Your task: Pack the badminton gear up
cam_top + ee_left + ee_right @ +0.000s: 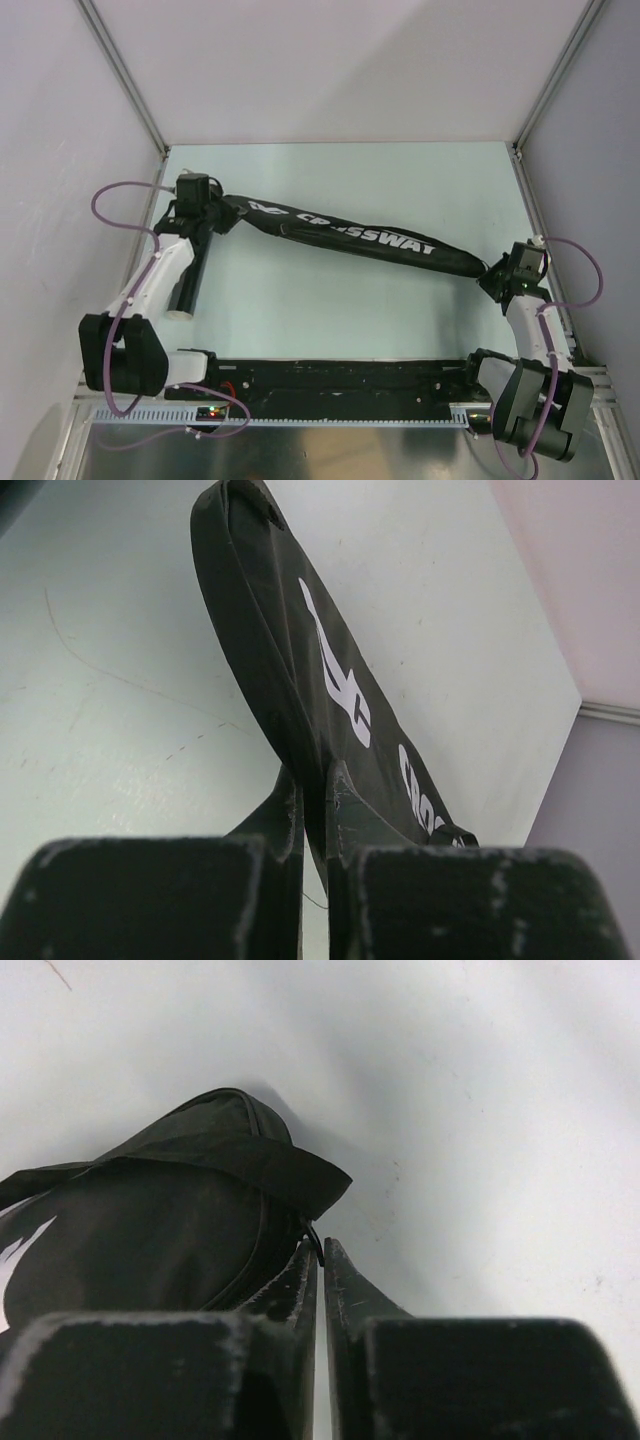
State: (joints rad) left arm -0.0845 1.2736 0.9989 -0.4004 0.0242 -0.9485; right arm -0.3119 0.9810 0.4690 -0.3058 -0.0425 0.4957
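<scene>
The long black "CROSSWAY" racket bag [350, 235] is held stretched above the table between both grippers. My left gripper [205, 213] is shut on the bag's left end, its jaws pinching the fabric edge [300, 750] in the left wrist view. My right gripper [492, 272] is at the bag's right end [200, 1170], shut on the small black zipper pull [316, 1238]. A black cylindrical tube [190, 285] with a pale end lies on the table beside my left arm. No rackets or shuttlecocks are in view.
A black rail [340, 378] runs along the near edge between the arm bases. Metal frame posts [125, 75] and pale walls close in the table on the left, back and right.
</scene>
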